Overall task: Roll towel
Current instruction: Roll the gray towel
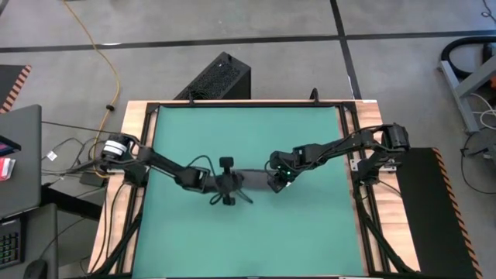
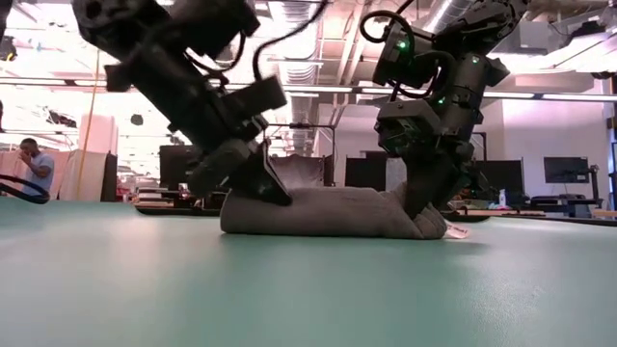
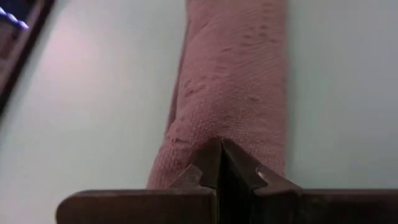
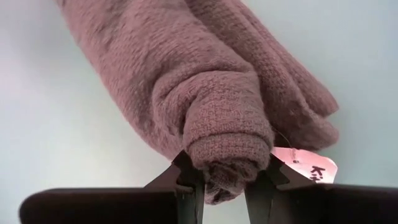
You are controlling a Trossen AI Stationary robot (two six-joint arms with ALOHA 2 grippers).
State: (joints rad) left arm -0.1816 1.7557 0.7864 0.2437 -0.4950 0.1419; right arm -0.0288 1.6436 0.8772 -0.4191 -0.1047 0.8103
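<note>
The white tag [image 4: 306, 165] at the rolled end of the towel [image 4: 205, 106] bears dark handwriting of which only "Ki" can be read. The towel lies as a roll near the middle of the green table [image 1: 310, 232]. The right gripper [image 4: 222, 171], angled down, has its fingers partly apart and clamped on the roll's tagged end, while the left gripper [image 3: 221, 163] leans down onto the opposite end with fingertips pressed together.

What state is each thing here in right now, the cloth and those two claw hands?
towel: rolled into a long roll, lying on the table
white tag: sticking out at the roll's right-gripper end
left gripper: shut, fingertips pressed against one end of the roll
right gripper: shut on the roll's other end
</note>
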